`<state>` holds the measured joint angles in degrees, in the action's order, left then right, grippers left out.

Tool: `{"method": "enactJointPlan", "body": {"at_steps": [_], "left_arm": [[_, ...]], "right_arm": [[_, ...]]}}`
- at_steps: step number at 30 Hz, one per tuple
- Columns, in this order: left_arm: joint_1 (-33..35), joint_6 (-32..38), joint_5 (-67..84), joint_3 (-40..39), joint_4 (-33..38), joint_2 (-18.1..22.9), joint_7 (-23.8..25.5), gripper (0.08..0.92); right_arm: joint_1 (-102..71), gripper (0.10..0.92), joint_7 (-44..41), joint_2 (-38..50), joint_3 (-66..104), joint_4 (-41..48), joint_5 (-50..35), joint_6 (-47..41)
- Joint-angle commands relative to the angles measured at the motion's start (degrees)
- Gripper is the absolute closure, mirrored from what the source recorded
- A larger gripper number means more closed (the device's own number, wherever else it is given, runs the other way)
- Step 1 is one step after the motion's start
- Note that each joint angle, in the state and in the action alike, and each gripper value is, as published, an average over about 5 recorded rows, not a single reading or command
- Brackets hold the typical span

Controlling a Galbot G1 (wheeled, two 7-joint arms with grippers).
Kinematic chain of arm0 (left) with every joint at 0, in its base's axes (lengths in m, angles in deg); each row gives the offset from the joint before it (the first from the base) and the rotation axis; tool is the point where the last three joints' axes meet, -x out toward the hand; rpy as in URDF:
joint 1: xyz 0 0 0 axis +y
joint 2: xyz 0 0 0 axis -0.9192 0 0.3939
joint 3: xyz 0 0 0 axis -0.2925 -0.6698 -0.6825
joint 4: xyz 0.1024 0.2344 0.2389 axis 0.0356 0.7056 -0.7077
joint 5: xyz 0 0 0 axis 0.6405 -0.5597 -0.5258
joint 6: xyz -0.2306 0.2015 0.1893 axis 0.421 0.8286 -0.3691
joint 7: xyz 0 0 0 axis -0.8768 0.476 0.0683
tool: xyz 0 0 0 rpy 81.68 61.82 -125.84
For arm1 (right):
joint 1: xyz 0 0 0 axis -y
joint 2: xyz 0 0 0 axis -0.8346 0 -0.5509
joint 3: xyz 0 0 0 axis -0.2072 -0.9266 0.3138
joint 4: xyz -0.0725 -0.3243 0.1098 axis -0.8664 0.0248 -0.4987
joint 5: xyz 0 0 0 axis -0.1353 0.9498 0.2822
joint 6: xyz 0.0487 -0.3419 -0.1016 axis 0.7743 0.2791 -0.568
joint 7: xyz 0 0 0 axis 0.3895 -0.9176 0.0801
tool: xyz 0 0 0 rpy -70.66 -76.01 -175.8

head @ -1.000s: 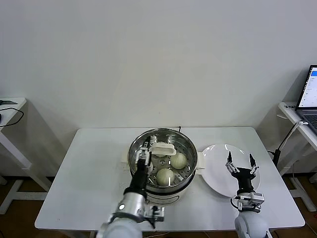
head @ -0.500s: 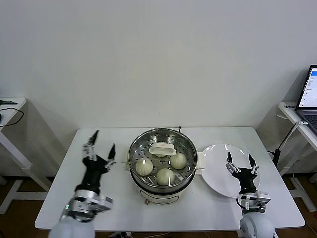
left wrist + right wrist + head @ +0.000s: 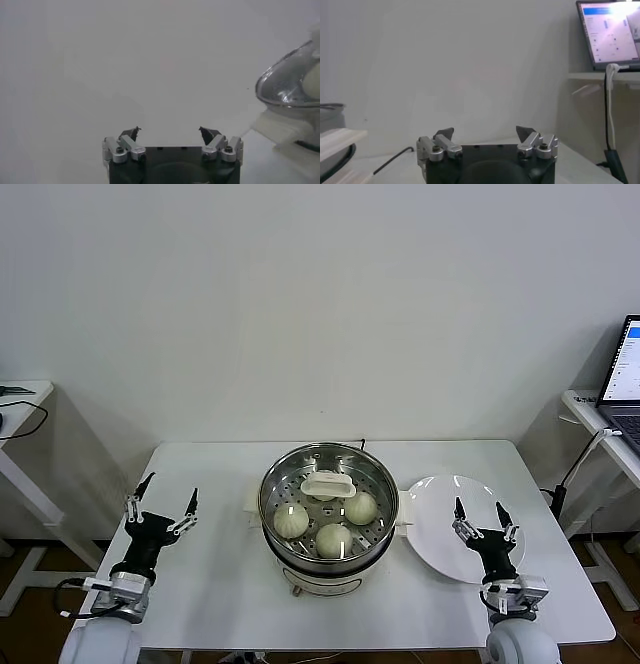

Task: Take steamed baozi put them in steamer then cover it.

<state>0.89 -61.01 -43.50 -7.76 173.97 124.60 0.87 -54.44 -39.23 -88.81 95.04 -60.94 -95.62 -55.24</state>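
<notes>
Steamer [image 3: 329, 514] stands upright, covered, baozi [image 3: 291, 520] inside; left gripper [image 3: 160, 502] and right gripper [image 3: 477, 516] fingers spread, empty.

Steel steamer [image 3: 380, 484] upright mid-bench [image 3: 210, 584], covered; three pale round baozi [image 3: 291, 520] visible on perforated tray inside.

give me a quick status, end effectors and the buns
Left end effector open, empty, over table left of shiny round steel steamer. Right end effector open over flat white plate. Cream-white buns inside; clear lid on.
</notes>
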Motion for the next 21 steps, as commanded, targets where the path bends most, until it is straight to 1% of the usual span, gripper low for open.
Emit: {"method": "enactJointPlan", "body": {"at_steps": [1,21], "left_arm": [[0.98,6.30,12.90,4.95,-5.17,0.25,1.56,0.177],[2.07,7.14,11.97,4.64,-5.05,0.42,1.22,0.177]], "right_arm": [[-1.17,0.203,-1.28,0.12,0.38,-0.92,-0.92,-0.71],[-2.55,0.203,-0.90,-0.18,0.86,-1.21,0.18,0.36]]}}
